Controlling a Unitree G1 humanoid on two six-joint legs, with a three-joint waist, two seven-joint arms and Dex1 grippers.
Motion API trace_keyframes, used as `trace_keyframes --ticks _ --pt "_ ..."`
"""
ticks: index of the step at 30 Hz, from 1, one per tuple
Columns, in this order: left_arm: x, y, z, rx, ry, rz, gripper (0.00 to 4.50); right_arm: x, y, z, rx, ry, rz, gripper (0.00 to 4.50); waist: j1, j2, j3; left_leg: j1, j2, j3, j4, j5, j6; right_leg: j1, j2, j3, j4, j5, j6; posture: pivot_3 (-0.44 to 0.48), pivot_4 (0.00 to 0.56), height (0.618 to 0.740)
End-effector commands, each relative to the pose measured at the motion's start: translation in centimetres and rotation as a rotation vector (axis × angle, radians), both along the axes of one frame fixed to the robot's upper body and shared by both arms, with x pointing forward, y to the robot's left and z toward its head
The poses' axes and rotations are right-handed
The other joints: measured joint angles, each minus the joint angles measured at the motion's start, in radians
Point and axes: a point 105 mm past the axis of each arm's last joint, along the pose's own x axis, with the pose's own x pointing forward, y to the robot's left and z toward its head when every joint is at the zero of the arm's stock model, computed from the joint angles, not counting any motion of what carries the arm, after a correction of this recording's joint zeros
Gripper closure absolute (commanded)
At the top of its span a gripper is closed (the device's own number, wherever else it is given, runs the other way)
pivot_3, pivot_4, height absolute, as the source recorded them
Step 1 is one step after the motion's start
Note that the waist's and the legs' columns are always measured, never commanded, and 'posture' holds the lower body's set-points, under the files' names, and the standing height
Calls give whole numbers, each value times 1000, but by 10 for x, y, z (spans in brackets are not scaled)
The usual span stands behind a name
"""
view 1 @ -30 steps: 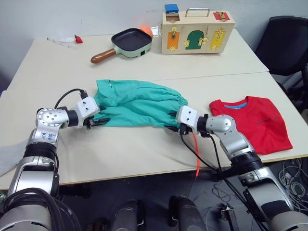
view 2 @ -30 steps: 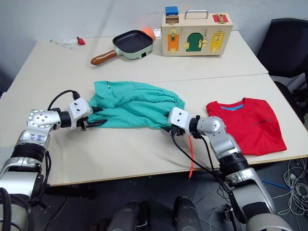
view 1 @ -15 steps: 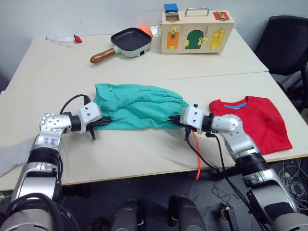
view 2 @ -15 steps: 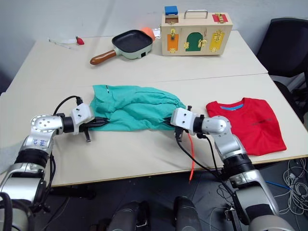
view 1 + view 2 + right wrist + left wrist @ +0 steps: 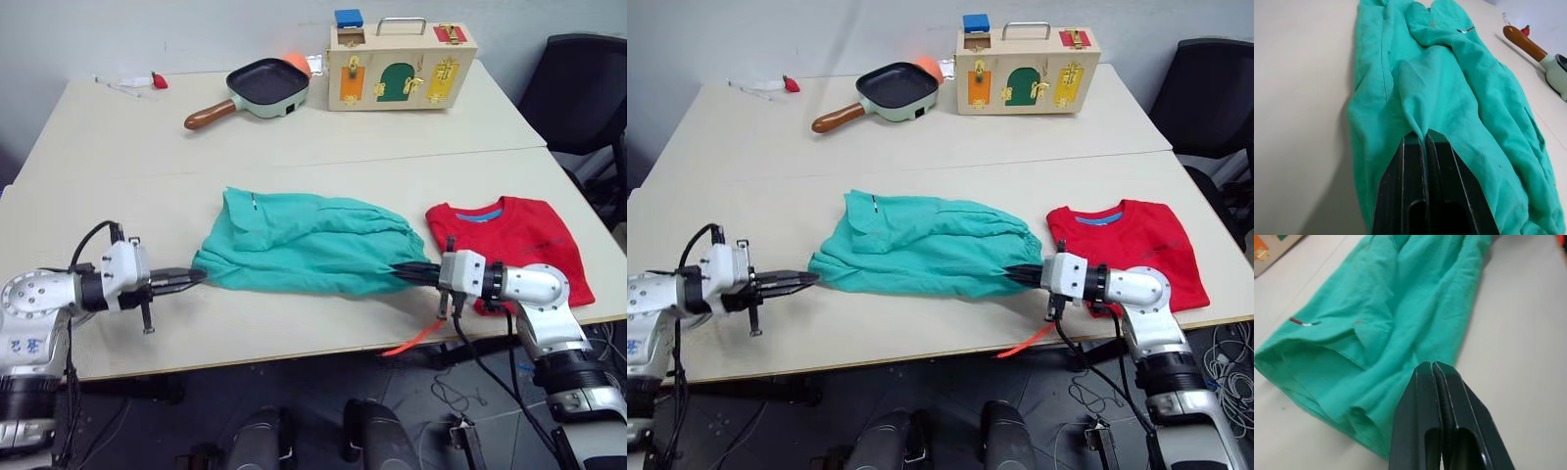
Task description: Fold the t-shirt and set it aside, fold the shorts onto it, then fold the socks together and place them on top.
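Note:
The teal-green shorts [image 5: 309, 245] lie stretched across the table's front half, pulled out between my two grippers. My left gripper [image 5: 194, 276] is shut at the shorts' pointed left corner; in the left wrist view its fingers [image 5: 1420, 396] press together over the hem. My right gripper [image 5: 404, 270] is shut on the right end, where the fabric [image 5: 1459, 83] bunches into the closed tips. An orange strap on my right gripper hangs over the table's front edge. The red t-shirt [image 5: 524, 245] lies folded at the right, just behind my right arm. The socks are out of view.
A green frying pan [image 5: 266, 83] with a wooden handle and a wooden lock box [image 5: 402, 64] stand at the back of the table. A small red item [image 5: 159, 78] lies at the back left. A black chair [image 5: 583, 93] stands to the right.
Both arms drew outward and toward the front edge. The shorts slid to the right and forward and are pulled out longer. The strap now hangs further right.

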Motion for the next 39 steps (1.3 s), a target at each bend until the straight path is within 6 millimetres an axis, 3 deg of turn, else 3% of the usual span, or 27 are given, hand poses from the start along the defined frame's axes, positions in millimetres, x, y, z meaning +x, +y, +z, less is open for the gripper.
trace_keyframes --ticks 1,4,9,13,19,25,28,32,35,39 --pt "-9 -6 1 32 -45 -17 4445 -16 -6 -1 -33 -34 53 4500 1 0 0 0 0 0 0 0 0 0 0 0 0 0 0 0 150 740" --pt "-9 -17 1 3 -52 -32 4445 -15 -16 -10 -73 -21 25 4500 3 0 0 0 -1 0 0 0 0 0 -2 0 -5 0 0 0 150 740" --pt "-1 -35 -1 34 -34 -90 4445 -10 -17 -6 -69 -27 17 4500 2 0 0 15 -1 -2 -3 -7 -7 13 -12 1 -6 -2 -4 0 150 740" --pt "13 -52 -1 100 -34 -143 3619 -8 -10 0 -52 -37 34 4500 3 0 0 14 -1 -3 -3 -5 -3 13 -11 0 -5 -2 -4 0 150 740" --pt "26 -69 -10 223 -106 -243 1691 -10 1 5 -5 -8 56 4500 2 0 0 13 -1 -3 -3 -4 -2 13 -11 -1 -6 -2 -4 0 150 740" --pt "52 -71 -26 292 -100 -177 1691 -13 8 2 -3 15 67 4500 2 0 0 13 -1 -2 -2 -4 -2 13 -10 -2 -6 -2 -4 0 150 740" --pt "55 -70 -37 310 -34 -179 2277 -14 10 2 2 26 71 4500 3 0 0 13 -1 -2 -2 -4 -1 13 -11 -2 -6 -2 -4 0 150 740" --pt "52 -60 -57 338 86 -181 3571 -16 10 4 6 36 87 4500 2 0 0 14 -1 -3 -1 -4 0 15 -11 -2 -6 -2 -4 0 150 740" --pt "43 -57 -61 300 132 -187 4455 -18 8 5 3 45 100 4500 2 1 0 15 -1 -3 -1 -4 0 15 -12 -1 -6 -2 -4 0 150 740" --pt "16 -53 -64 249 176 -203 4455 -23 0 3 -26 66 122 4500 -8 1 0 15 0 -4 -2 -4 -1 15 -12 -1 -6 -2 -4 0 150 740"
